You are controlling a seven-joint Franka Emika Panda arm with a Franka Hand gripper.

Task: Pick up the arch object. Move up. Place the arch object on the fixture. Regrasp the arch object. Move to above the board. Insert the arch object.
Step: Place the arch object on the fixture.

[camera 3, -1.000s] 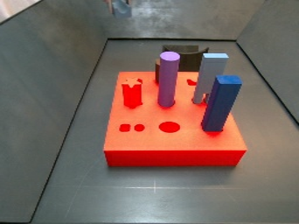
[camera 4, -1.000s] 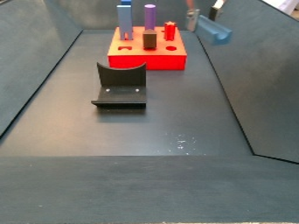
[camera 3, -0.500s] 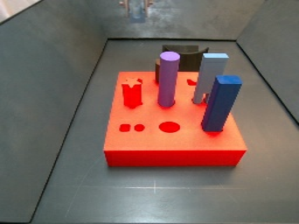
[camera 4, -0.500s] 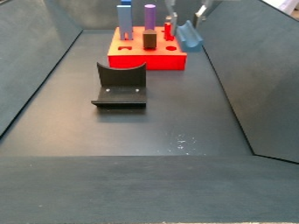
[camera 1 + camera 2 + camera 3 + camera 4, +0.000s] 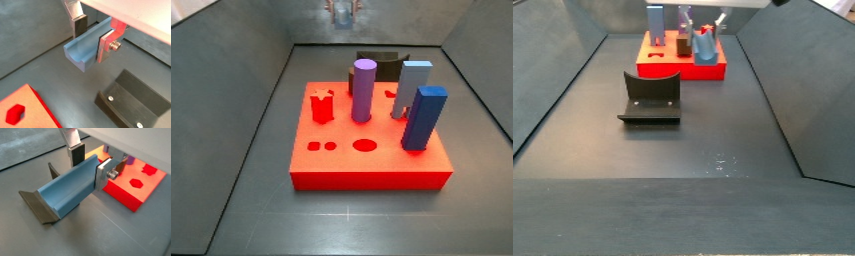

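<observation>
Matt grey-blue plastic forms the arch object [image 5: 70, 192], clamped between the gripper [image 5: 87, 165]'s flat, brushed silver metal fingers [image 5: 102, 174] with dark rubbery pads. The board [image 5: 369, 150] is smooth, matt red plastic. The fixture [image 5: 651, 96] looks matt black. The floor [image 5: 673, 150] shows dull, faintly scuffed grey.

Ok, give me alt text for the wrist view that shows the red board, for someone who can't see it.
The claw holds the arch object, a grey-blue channel-shaped block, between its silver fingers above the grey floor. The dark fixture sits just behind the block, and the red board with its shaped holes lies off to one side.
</observation>
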